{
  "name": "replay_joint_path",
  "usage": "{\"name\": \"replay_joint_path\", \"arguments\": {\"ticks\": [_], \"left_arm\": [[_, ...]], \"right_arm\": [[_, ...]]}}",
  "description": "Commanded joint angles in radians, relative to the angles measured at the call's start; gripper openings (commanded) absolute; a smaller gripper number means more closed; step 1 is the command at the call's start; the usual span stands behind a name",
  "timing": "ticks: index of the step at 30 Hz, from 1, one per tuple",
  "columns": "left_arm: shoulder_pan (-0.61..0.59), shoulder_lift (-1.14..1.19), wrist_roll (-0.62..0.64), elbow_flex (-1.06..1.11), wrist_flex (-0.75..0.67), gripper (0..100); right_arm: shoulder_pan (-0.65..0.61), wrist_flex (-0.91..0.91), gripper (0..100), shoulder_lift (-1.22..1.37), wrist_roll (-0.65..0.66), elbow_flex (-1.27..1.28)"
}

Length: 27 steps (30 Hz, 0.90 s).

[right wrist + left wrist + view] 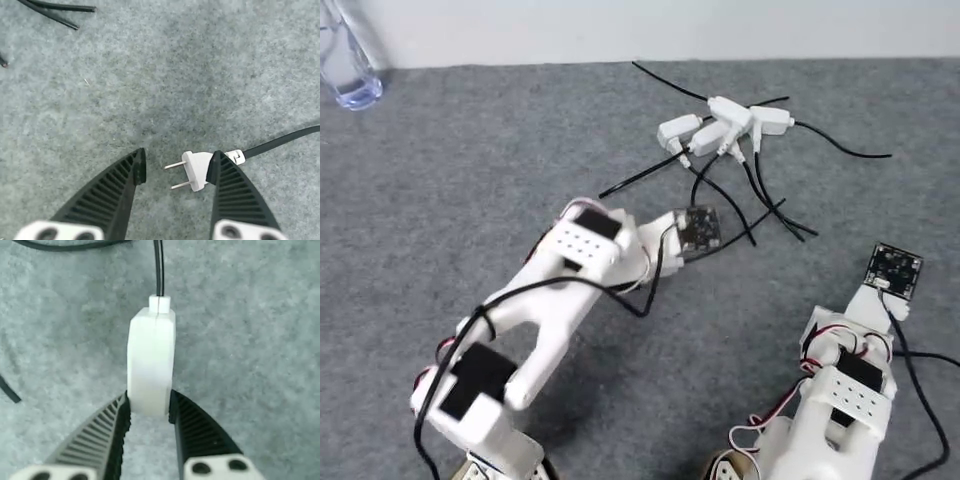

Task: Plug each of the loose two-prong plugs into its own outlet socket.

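Your left tool point(149, 401) is clenched on the near end of a white socket body point(151, 355). I judge it a socket rather than a plug, since no prongs show on it. Its black cord point(159, 267) runs off the far end. In the high view that arm reaches to just short of the cluster of white connectors point(720, 125), on the arms' side of it.

Your right tool point(178, 159) is released, jaws spread over the grey worktop point(470, 180), well apart from the cluster. A loose two-prong plug point(196, 171) lies flat between the jaws. Its body touches one finger, its prongs point across the gap toward the other, and its lead point(280, 140) trails out behind the finger it touches.

The step in hand looks like the left arm moving its socket away from the cluster, with the right arm keeping still. Next you should set the socket down clear of the cluster and open the left tool. Later, close the right tool on the plug's white body, not on the prongs. Because the plug sits hard against one finger, centre the jaws first or it may twist as they close. Then carry it toward the socket with the prongs lined up to the socket face.
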Motion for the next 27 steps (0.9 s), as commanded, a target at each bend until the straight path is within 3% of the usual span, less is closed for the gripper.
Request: {"name": "replay_joint_path", "arguments": {"ticks": [1,8,12,15,24,27], "left_arm": [[-0.002,-0.157,-0.003,0.159,-0.087,1],[-0.002,-0.256,-0.14,0.369,-0.123,5],[-0.005,-0.278,-0.109,0.406,-0.12,18],[0.0,-0.304,-0.044,0.406,-0.12,19],[0.052,-0.439,-0.037,0.414,0.006,18],[0.068,-0.477,-0.032,0.432,-0.015,18]], "right_arm": [[-0.015,-0.016,19.3,-0.005,0.014,-0.008],[-0.015,-0.018,19.3,-0.005,0.014,-0.008],[-0.015,-0.018,19.3,-0.005,0.014,-0.008],[-0.015,-0.018,19.3,-0.005,0.014,-0.008],[-0.015,-0.018,19.3,-0.005,0.014,-0.008],[-0.015,-0.018,19.3,-0.005,0.014,-0.008]]}}
